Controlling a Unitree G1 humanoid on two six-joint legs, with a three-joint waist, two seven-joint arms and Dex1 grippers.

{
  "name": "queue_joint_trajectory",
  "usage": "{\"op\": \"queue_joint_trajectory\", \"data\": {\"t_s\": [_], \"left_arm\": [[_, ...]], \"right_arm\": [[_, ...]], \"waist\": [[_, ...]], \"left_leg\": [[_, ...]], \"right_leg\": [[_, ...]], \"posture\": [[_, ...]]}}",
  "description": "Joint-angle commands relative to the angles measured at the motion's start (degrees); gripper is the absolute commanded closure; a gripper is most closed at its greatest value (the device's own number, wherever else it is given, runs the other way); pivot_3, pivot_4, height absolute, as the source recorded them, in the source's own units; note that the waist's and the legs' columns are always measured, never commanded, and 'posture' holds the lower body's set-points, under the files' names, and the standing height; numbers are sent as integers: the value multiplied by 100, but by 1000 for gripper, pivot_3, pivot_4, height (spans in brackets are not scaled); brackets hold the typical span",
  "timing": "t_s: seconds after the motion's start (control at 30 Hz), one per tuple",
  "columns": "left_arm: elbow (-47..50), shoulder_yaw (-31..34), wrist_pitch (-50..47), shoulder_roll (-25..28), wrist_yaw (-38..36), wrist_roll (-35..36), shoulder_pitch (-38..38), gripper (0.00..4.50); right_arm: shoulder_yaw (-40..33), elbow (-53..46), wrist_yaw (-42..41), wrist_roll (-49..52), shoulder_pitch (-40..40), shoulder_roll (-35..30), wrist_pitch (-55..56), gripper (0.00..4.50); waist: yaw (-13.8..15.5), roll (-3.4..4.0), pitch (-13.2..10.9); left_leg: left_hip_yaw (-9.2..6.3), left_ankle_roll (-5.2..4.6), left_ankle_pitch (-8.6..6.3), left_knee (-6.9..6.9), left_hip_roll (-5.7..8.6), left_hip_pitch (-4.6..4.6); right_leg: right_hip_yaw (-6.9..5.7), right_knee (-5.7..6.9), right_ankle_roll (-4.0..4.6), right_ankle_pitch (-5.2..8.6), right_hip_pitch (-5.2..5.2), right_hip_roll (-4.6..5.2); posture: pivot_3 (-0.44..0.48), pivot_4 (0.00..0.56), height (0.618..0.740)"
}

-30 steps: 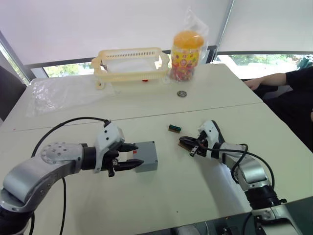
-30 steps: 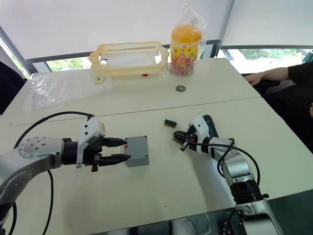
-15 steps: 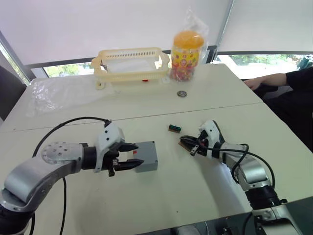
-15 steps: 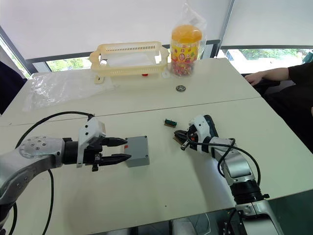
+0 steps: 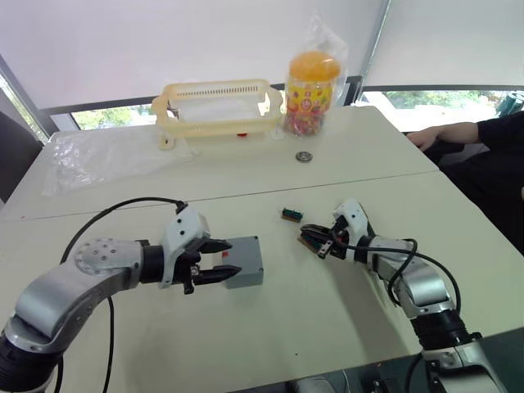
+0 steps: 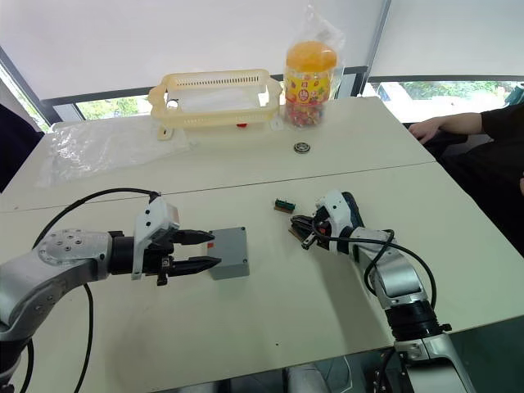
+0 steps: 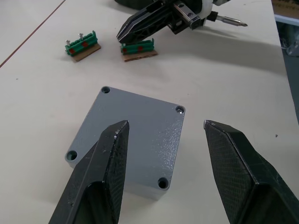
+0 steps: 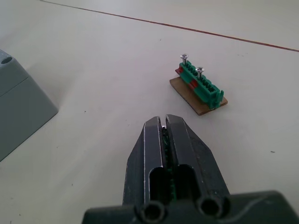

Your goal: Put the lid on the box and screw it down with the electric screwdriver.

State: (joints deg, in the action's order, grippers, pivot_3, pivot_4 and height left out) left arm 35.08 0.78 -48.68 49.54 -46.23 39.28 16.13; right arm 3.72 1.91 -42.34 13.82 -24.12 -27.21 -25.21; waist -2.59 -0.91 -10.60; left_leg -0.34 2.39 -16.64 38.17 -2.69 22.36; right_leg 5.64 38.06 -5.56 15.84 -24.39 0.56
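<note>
Little has moved since the earlier frames: the left gripper (image 7: 163, 158) still hangs half open just over the box (image 7: 128, 140), lid (image 5: 243, 252) already seated. Right gripper (image 8: 164, 154), fingers pressed together over a green block (image 7: 138, 48), lies well to the box's right, so the left arm is nearer.

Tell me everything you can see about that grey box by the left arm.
The box is a small square block of grey, faintly speckled plastic. A flat lid with a screw hole in each corner covers its top. It sits flat on the pale table, between the open fingers of the left tool. A red mark shows on one side.
</note>
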Motion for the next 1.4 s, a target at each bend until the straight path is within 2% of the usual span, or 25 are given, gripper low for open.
{"op": "queue_joint_trajectory", "data": {"t_s": [0.03, 0.33, 0.57, 0.8, 1.4], "left_arm": [[55, 32, 122, 5, -57, -27, -24, 1931], [-32, 64, 179, -12, -96, -29, -71, 1931], [-294, 363, 256, 304, -324, -133, -66, 1931], [-498, 566, 414, 563, -559, -208, -182, 1931], [-214, 542, 336, 367, -300, -210, -385, 1931]], "right_arm": [[-224, -395, 65, 141, -205, -39, -80, 4448], [-319, -1026, 118, 448, -336, -31, -636, 4448], [-23, -1616, -21, 1011, -812, 185, -1427, 4448], [436, -1481, -136, 979, -1045, 365, -1543, 4448], [1123, -962, -432, 605, -1018, 524, -1160, 4448]], "waist": [[0, 0, 0], [2, 0, 0], [-13, 0, 0], [5, 0, 0], [-2, 0, 0]], "left_leg": [[0, 0, 0, 0, 0, 0], [-1, 0, 0, 0, 0, 0], [-4, 0, 0, -2, -2, -1], [0, 0, 0, -1, 0, 2], [-1, 0, 0, -1, -1, 2]], "right_leg": [[0, 0, 0, 0, 0, 0], [0, 0, 0, 0, 0, 0], [-2, 1, 0, 0, -1, -3], [-3, -2, 1, 0, -1, 2], [-3, 0, 1, 0, -3, 1]], "posture": [[0, 150, 740], [0, 150, 740], [0, 150, 740], [0, 150, 740], [0, 150, 740]]}}
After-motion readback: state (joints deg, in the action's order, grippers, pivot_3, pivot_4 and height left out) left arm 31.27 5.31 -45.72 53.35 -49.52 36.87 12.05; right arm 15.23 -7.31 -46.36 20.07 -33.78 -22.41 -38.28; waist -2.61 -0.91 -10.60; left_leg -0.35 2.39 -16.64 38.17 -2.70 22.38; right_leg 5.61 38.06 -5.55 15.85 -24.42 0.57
